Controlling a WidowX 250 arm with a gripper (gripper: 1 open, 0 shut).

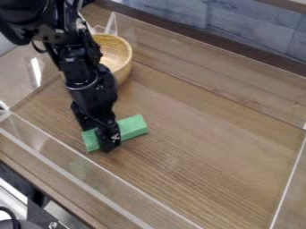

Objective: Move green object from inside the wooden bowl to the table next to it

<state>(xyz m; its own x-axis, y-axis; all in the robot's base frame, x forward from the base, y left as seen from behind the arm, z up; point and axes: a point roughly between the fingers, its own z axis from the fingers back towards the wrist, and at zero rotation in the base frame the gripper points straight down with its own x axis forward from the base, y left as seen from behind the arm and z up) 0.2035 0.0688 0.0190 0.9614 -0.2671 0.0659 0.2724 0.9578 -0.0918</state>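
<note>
1. The green block [123, 131] lies flat on the brown desk [216, 134], not in the bowl [116, 55].
2. The bowl sits at the far left of the desk. The block is near it, at about 6 o'clock from the bowl.
3. The black arm [74, 63] comes down from the top left and stands in front of the bowl, hiding part of it.
4. The jaws point straight down at the left end of the block, and that end is partly hidden behind them.
5. The jaws are open wide. I cannot tell if they touch the block.
6. The right end of the block sticks out from the jaws toward 2 o'clock.
7. Low clear walls [72, 161] run round the desk.
</note>
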